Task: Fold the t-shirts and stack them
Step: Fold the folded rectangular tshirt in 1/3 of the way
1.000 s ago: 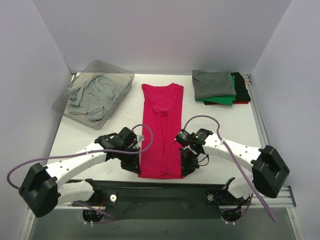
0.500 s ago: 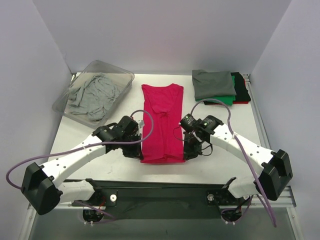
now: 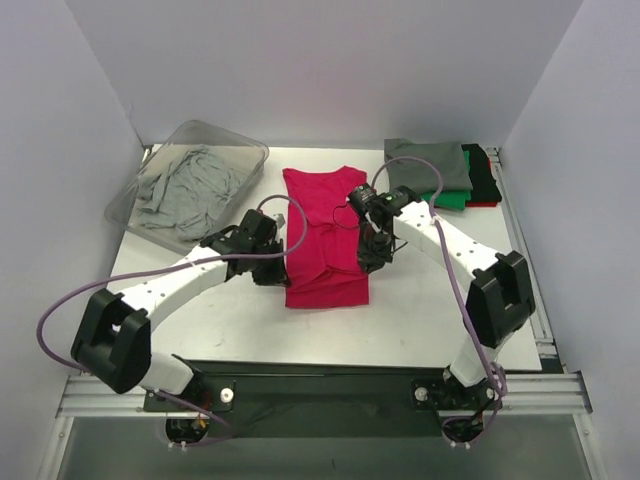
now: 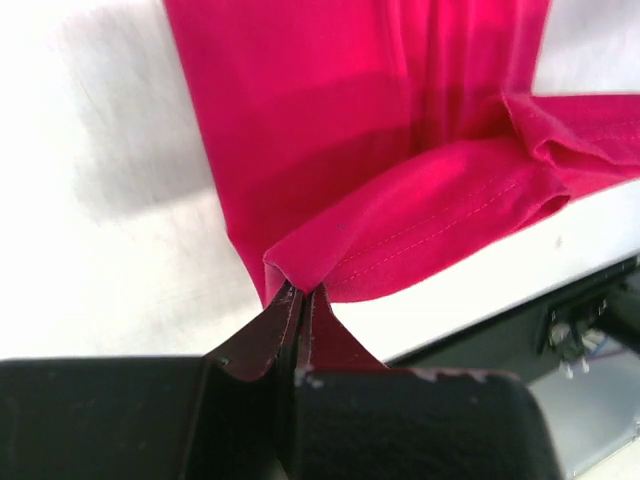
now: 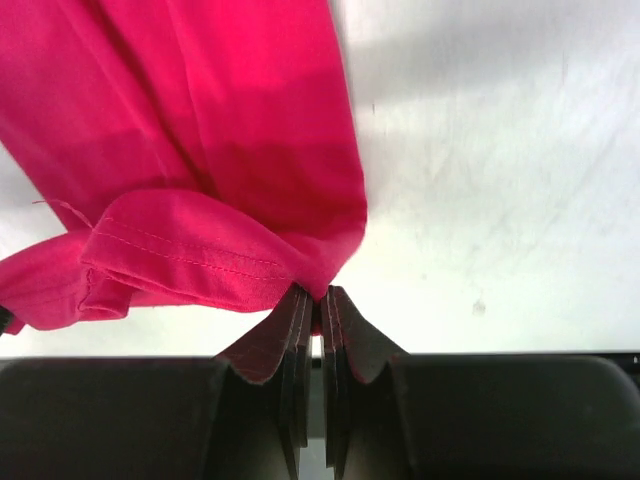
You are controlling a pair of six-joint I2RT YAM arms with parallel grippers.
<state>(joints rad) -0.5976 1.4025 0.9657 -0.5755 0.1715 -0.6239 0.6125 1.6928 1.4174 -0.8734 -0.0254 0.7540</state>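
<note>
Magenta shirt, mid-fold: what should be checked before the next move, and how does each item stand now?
1. The left gripper shut on the magenta shirt hem corner: ok.
2. The right gripper shut on the opposite corner: ok.
3. Cloth between the corners smooth: not ok, it wrinkles.
4. The folded stack apart from the shirt: ok.
5. Hem level across: cannot tell.
</note>
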